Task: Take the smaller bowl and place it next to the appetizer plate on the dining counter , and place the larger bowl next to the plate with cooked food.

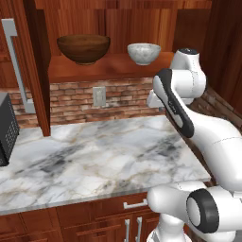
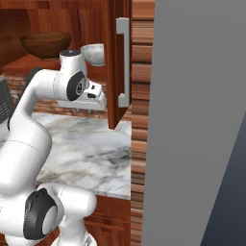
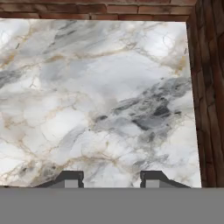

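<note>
Left base view: smaller bowl (image 1: 143, 53) on shelf above gripper (image 3: 111, 178) (jaws apart).

Larger bowl (image 1: 83, 47) left of smaller bowl (image 1: 143, 53), both on shelf (image 1: 113, 66) above counter (image 1: 94, 160); microwave (image 1: 7, 127) far left.

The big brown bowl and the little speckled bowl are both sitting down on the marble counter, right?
Not quite. The big brown bowl and the little speckled bowl are both sitting up on the wooden shelf above the marble counter, not down on it. The left base view shows this.
</note>
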